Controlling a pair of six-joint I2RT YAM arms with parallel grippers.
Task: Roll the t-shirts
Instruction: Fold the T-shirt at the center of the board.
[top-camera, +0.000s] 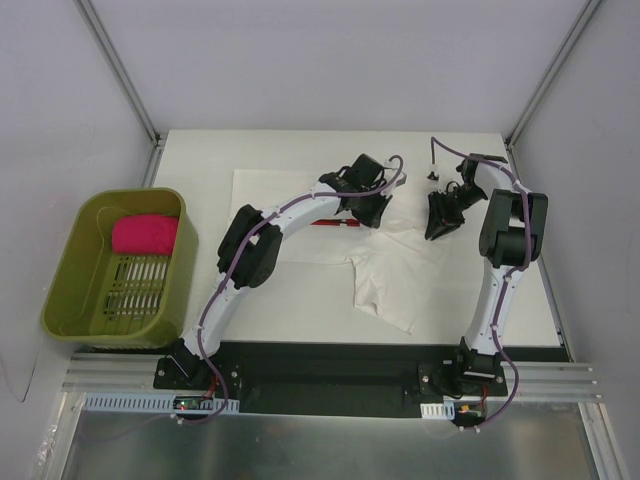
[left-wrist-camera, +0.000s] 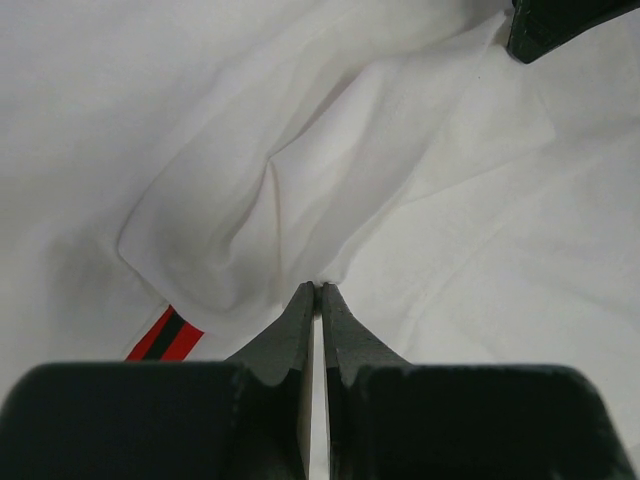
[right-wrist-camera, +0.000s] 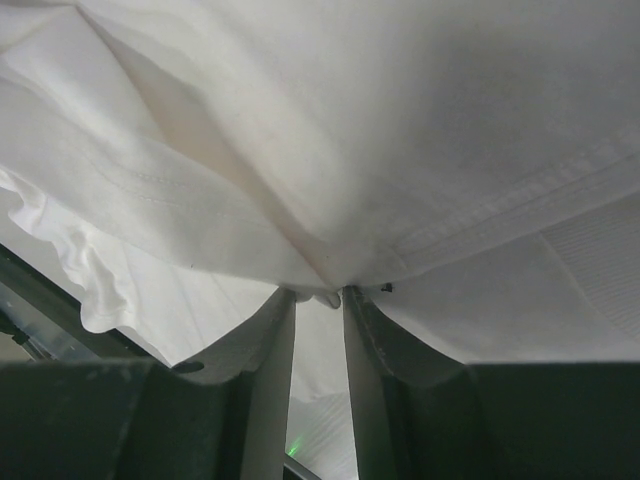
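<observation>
Table (top-camera: 200, 160): one white t-shirt (top-camera: 385, 285), one pink roll (top-camera: 145, 233), one basket (top-camera: 70, 290).

Top external: high, behind the arm bases, looking steeply down, whole table (top-camera: 250, 150) in frame. Left wrist: right behind its jaws, very close on the white t-shirt (left-wrist-camera: 300, 180). Right wrist: equally close, looking down at rumpled cloth. All views share the shirt.

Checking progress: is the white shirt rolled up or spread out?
Spread out, not rolled: the white shirt lies rumpled and mostly flat on the table.
</observation>
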